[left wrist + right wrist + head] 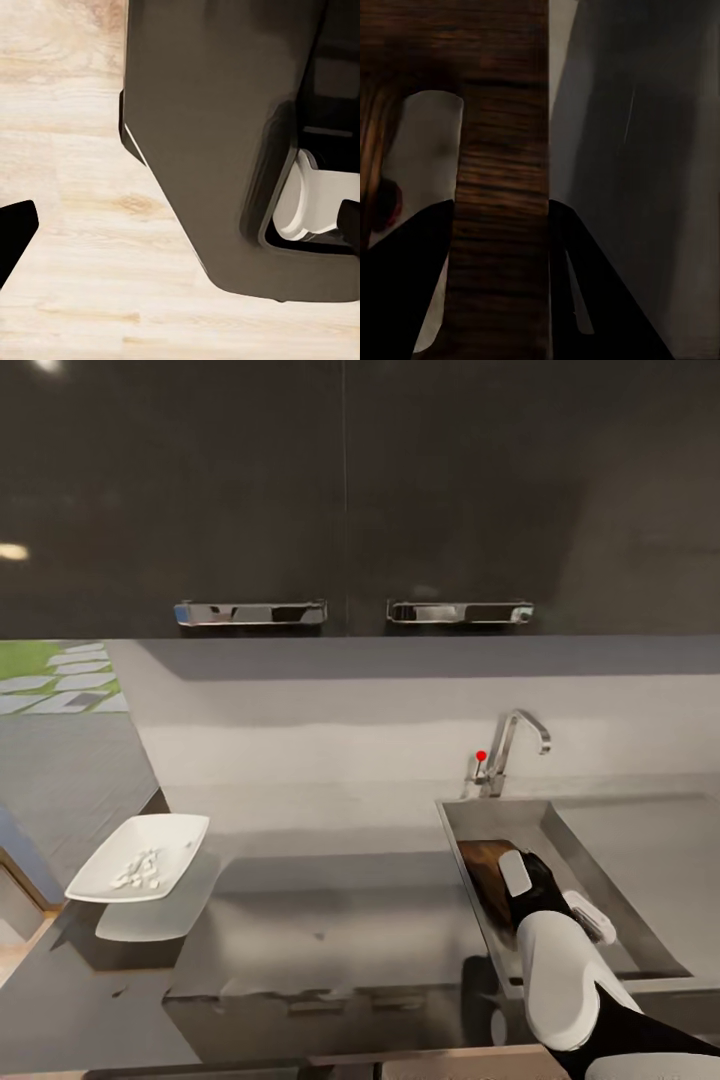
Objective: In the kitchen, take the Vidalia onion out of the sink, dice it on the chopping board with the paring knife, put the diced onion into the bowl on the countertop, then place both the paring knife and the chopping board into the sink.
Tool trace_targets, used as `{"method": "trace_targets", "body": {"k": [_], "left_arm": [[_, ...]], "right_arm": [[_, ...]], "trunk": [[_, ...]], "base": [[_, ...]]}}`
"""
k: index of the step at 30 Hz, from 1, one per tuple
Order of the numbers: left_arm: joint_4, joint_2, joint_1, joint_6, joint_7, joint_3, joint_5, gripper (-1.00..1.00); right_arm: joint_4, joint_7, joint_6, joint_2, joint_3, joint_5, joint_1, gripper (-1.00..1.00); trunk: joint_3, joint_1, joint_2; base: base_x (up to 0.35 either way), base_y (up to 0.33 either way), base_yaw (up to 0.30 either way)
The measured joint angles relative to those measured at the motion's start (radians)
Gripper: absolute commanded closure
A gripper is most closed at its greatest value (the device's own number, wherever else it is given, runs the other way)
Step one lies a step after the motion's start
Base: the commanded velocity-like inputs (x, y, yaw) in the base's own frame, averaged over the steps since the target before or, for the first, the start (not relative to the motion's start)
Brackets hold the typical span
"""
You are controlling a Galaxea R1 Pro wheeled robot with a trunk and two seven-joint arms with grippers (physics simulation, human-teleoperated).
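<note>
The brown chopping board (484, 868) stands tilted inside the sink (610, 880), against its left wall. My right gripper (515, 882) reaches into the basin and is shut on the board's edge. In the right wrist view the board (502, 150) runs between the two black fingers (405, 292), beside its handle hole (424, 157). A small dark red shape (386, 206) by the hole may be the paring knife's handle. White diced onion (140, 868) lies in the white bowl (100, 885) on the countertop (330, 900), far left. My left gripper (180, 232) hangs open over the wood floor.
The chrome tap (515, 740) with its red knob (481, 756) stands behind the sink. Dark wall cabinets (350, 490) with chrome handles hang above. The counter's end is near the bowl at the left. My own dark base (217, 135) stands on the floor beside the left gripper.
</note>
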Motion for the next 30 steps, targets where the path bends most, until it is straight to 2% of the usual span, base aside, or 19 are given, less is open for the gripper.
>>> {"method": "trace_targets", "body": {"k": [2,5,9,16,17,30], "left_arm": [[0.0,0.0,0.0,0.0,0.0,0.0,0.0,-1.0],[0.0,0.0,0.0,0.0,0.0,0.0,0.0,-1.0],[0.001,0.0,0.0,0.0,0.0,0.0,0.0,-1.0],[0.001,0.0,0.0,0.0,0.0,0.0,0.0,-1.0],[0.001,0.0,0.0,0.0,0.0,0.0,0.0,-1.0],[0.001,0.001,0.0,0.0,0.0,0.0,0.0,-1.0]], "right_arm": [[0.007,0.011,-0.001,-0.002,-0.026,0.005,-0.001,1.0],[0.011,0.021,-0.001,-0.013,-0.04,0.01,-0.001,1.0],[0.012,0.026,-0.006,-0.024,-0.042,0.006,-0.001,1.0],[0.01,0.029,-0.008,-0.024,-0.041,0.008,-0.002,1.0],[0.009,0.029,-0.007,-0.024,-0.041,0.008,-0.002,-1.0],[-0.004,0.02,-0.005,-0.021,-0.042,0.002,-0.001,-1.0]], "trunk": [[-0.003,0.0,0.0],[-0.008,0.0,0.0],[-0.014,0.0,-0.001],[-0.02,0.0,-0.001],[-0.02,0.0,-0.001],[-0.021,0.0,0.0]], "base": [[0.0,0.0,0.0],[0.0,0.0,0.0],[0.0,0.0,0.0],[0.0,0.0,0.0],[0.0,0.0,0.0],[0.0,0.0,0.0]]}}
